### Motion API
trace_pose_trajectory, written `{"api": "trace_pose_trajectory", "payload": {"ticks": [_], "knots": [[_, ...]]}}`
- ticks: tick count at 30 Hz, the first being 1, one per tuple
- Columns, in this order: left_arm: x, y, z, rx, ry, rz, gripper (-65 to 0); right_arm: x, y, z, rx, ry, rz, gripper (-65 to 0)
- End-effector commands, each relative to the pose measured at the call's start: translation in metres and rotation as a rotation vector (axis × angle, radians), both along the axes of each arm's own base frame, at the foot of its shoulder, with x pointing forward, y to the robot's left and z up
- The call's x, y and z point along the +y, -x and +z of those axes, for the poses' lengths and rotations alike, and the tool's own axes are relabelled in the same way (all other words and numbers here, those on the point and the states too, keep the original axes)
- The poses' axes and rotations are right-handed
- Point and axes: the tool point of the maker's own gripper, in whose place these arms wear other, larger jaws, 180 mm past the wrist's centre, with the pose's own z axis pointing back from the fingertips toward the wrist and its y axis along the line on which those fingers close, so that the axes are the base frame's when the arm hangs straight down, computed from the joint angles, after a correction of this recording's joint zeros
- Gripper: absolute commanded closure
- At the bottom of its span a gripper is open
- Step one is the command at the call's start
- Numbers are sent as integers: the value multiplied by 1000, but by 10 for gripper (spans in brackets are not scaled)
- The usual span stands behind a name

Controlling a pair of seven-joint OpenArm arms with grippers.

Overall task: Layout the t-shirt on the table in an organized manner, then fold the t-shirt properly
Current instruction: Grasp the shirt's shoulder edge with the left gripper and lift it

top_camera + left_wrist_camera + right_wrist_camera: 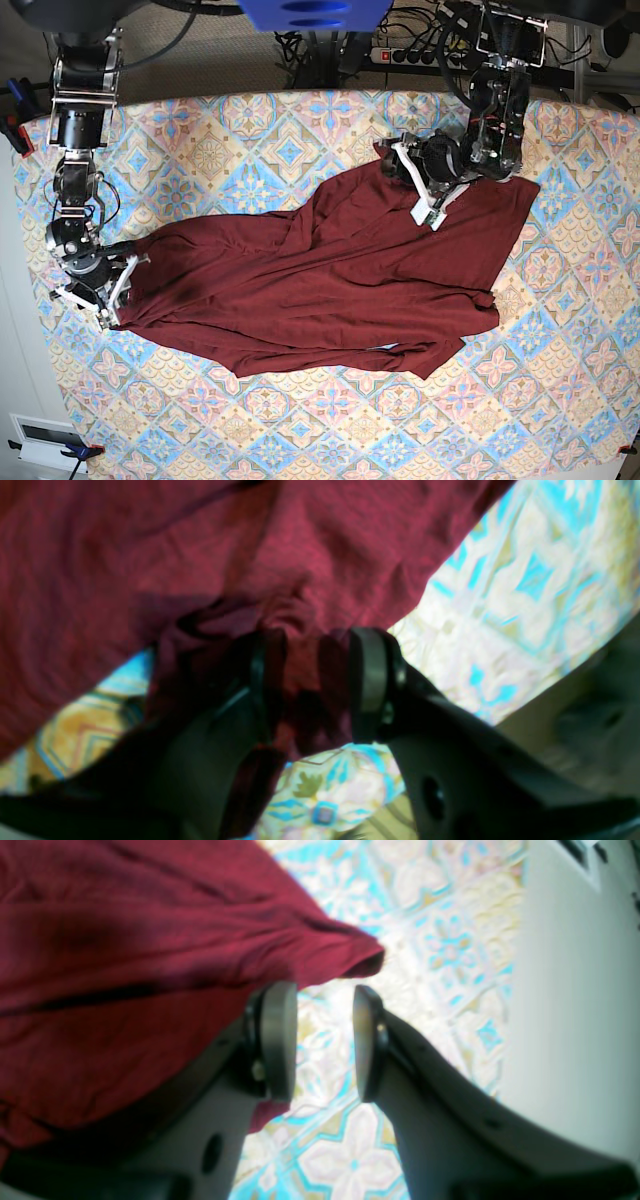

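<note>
t-shirt (330, 290): dark maroon, spread crosswise over the middle of the table (560, 400), rumpled, with long creases running along it; one end reaches the arm on the base view's left, the other bunches up at the arm on its right.

left gripper (312, 685): at the shirt's upper edge on the base view's right. From its wrist camera a fold of maroon cloth sits gathered between the two pads, and the jaws are closing in on it, not yet pinching the fabric. The rest of the shirt spreads away above and to the left of the fingers.

right gripper (325, 1040): at the shirt's far end on the base view's left. Its jaws stand apart with only patterned tablecloth showing in the gap. The shirt's edge lies just beside and partly over one finger (277, 1040), with a corner of cloth ending just above the gap; nothing is gripped.

table: pastel diamond-tile cloth, showing all round the shirt.
</note>
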Motion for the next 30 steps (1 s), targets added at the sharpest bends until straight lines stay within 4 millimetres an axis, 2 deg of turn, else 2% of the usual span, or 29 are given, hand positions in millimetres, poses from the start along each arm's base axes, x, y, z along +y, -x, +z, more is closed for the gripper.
{"api": "trace_pose_trajectory", "payload": {"ticks": [1,4,6,7,14,17,21,26,30], "knots": [[2,20,-13,73,-47,-42,-135,-12,-10,25,-74,9,-14,-177],[15,29,-10,70,-58,-60,-60,-23,3,16,-56,1,-48,-177],[27,32,2,45,-71,-74,-4,-20,7,14,-52,6,-41,-177],[32,33,7,34,-77,-75,0,-19,9,13,-52,9,-34,-177],[74,46,22,8,-191,-124,0,-11,34,-4,-11,23,-8,-177],[87,46,28,-3,-232,-145,0,-9,43,-11,7,26,-3,-177],[99,39,32,-17,-252,-120,0,-10,45,-15,15,17,-12,-179],[86,31,39,-31,-148,-40,-27,-9,45,-13,9,16,-10,-203],[89,25,49,-43,-79,28,-79,-9,45,-14,12,15,-11,-248]]}}
